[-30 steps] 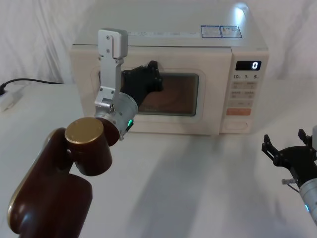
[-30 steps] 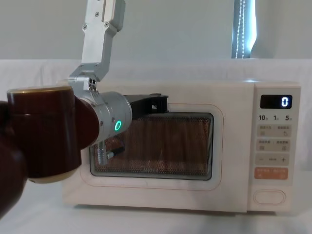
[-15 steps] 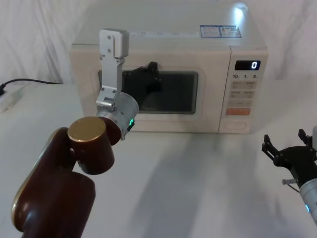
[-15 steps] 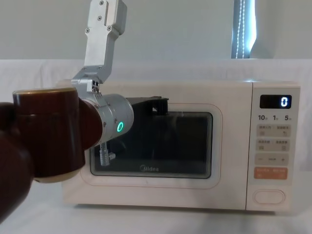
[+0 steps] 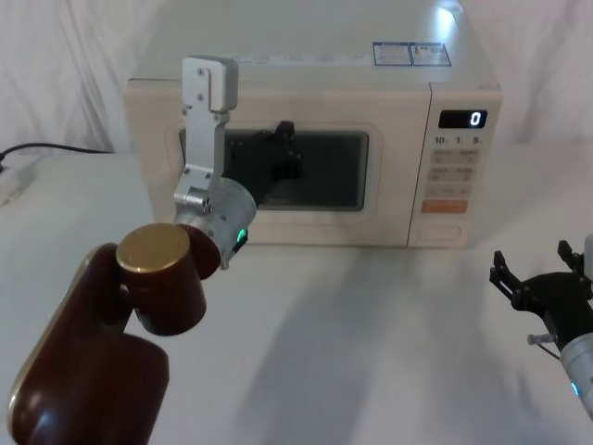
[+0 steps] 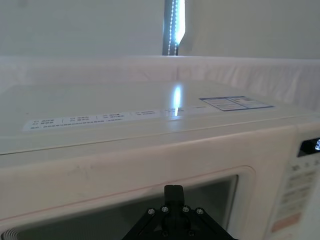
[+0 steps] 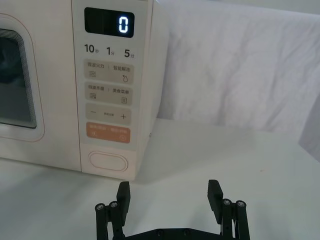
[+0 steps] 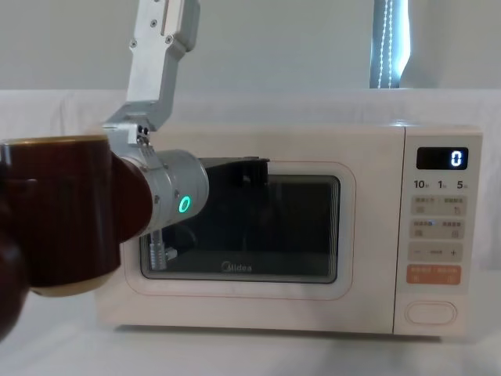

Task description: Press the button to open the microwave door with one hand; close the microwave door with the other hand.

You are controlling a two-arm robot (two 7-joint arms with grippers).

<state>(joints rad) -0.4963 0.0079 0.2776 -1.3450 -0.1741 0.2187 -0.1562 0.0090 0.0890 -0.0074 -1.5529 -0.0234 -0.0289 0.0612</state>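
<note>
My left hand point(image 5: 285, 148), grip closed, presses the glossy cream microwave door point(image 5: 306, 176), flush shut. My right hand point(image 7: 170, 197) hovers spread over the white worktop point(image 5: 371, 324), near the pill-shaped button point(image 7: 108, 162).

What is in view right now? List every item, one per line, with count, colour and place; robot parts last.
microwave: one, cream, at the back of the table.
microwave door: one, cream with dark window, front of the oven, looks closed.
button: one, cream, bottom of the control panel.
display: one, black with a white 0, top of the panel.
orange key: one, just above the button.
cable: one, black, far left on the table.
table: one, white.
left gripper: one, black, at the door window.
right gripper: one, black, fingers open, low near the panel.
</note>
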